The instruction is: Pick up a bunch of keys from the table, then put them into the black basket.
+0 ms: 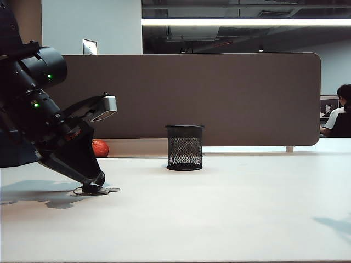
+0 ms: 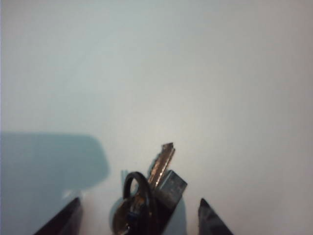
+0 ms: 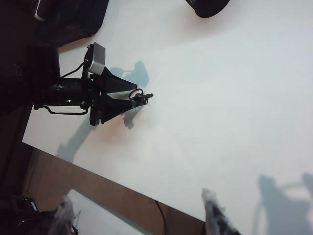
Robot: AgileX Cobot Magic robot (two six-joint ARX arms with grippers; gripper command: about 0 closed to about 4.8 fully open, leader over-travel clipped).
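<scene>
The bunch of keys point(image 1: 103, 190) lies flat on the white table point(image 1: 219, 213) at the left. In the left wrist view, the keys point(image 2: 151, 196) show a dark ring, a black fob and a silvery key. My left gripper point(image 1: 95, 183) is down at the table with its jaws astride the bunch. Its fingertips point(image 2: 73, 208) stand apart from the keys on both sides, so it is open. The black basket point(image 1: 185, 148) stands upright further back, right of the keys. My right gripper point(image 3: 138, 198) hangs open and empty, high over the table's edge, and looks down on the left gripper point(image 3: 133, 96) and the keys point(image 3: 142, 96).
An orange-red ball point(image 1: 100, 148) lies behind the left arm against the brown partition point(image 1: 208, 93). A person point(image 1: 340, 118) sits beyond the partition at the far right. A large dark box point(image 3: 73, 17) sits near the left arm.
</scene>
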